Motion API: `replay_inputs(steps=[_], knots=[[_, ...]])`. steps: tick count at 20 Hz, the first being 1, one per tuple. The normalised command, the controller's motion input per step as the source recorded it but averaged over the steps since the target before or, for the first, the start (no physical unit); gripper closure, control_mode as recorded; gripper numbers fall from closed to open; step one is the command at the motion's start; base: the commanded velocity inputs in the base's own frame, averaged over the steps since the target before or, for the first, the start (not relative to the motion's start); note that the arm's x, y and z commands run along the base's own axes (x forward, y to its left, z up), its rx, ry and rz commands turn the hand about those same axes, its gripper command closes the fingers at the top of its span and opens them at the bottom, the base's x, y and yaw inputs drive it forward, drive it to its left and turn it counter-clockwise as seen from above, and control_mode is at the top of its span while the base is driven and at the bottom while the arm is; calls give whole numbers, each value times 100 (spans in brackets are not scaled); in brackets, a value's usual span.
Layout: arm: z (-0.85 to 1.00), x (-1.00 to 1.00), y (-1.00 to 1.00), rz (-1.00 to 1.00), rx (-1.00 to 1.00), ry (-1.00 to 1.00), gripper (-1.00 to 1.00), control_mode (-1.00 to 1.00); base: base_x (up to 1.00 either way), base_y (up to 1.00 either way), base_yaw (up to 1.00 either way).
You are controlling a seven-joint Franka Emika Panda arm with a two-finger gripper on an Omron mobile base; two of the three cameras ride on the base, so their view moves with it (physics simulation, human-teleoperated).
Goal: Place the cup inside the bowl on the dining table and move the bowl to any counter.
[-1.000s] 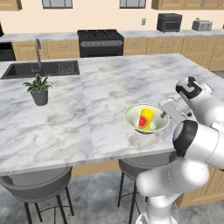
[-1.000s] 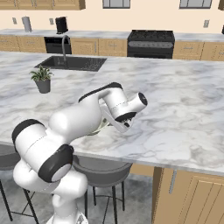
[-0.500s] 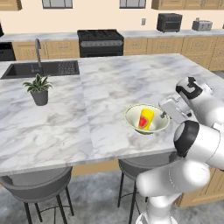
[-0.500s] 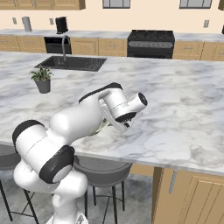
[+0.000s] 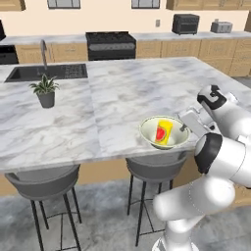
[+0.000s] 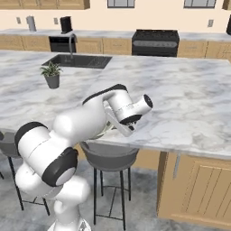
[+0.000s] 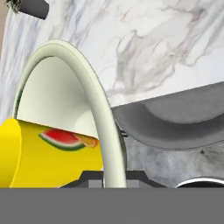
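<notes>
The pale cream-green bowl (image 5: 149,131) hangs above the near edge of the marble dining table (image 5: 108,98), above a stool. The yellow cup (image 5: 163,133) with its red patch lies tilted inside it. In the hand view the bowl's rim (image 7: 98,105) runs up between my two fingertips, and the cup (image 7: 52,153) lies to its left. My gripper (image 5: 185,128) is shut on the bowl's right rim. In the right base view my own arm hides the bowl, and the hand (image 6: 131,113) hangs over the table edge. The bowl is lifted off the table.
A small potted plant (image 5: 45,93) stands at the table's left, near the sink (image 5: 46,72). Grey stools (image 5: 157,166) (image 5: 41,179) stand under the near edge. A wall counter (image 5: 162,37) with a stove (image 5: 110,44) runs along the back.
</notes>
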Motion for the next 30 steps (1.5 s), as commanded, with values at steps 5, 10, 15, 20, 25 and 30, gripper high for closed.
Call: replay_inputs(steps=[5, 10, 15, 20, 25, 30], knots=[[0, 0, 0, 0, 0, 0, 100, 100, -23, -19, -6], [0, 0, 0, 0, 0, 0, 100, 100, 0, -49, -7], [0, 0, 0, 0, 0, 0, 100, 100, 0, -69, -5], [0, 0, 0, 0, 0, 0, 100, 100, 0, -77, -2], [0, 0, 0, 0, 0, 0, 100, 100, 3, -55, -3], [0, 0, 0, 0, 0, 0, 100, 100, 1, -70, 0]])
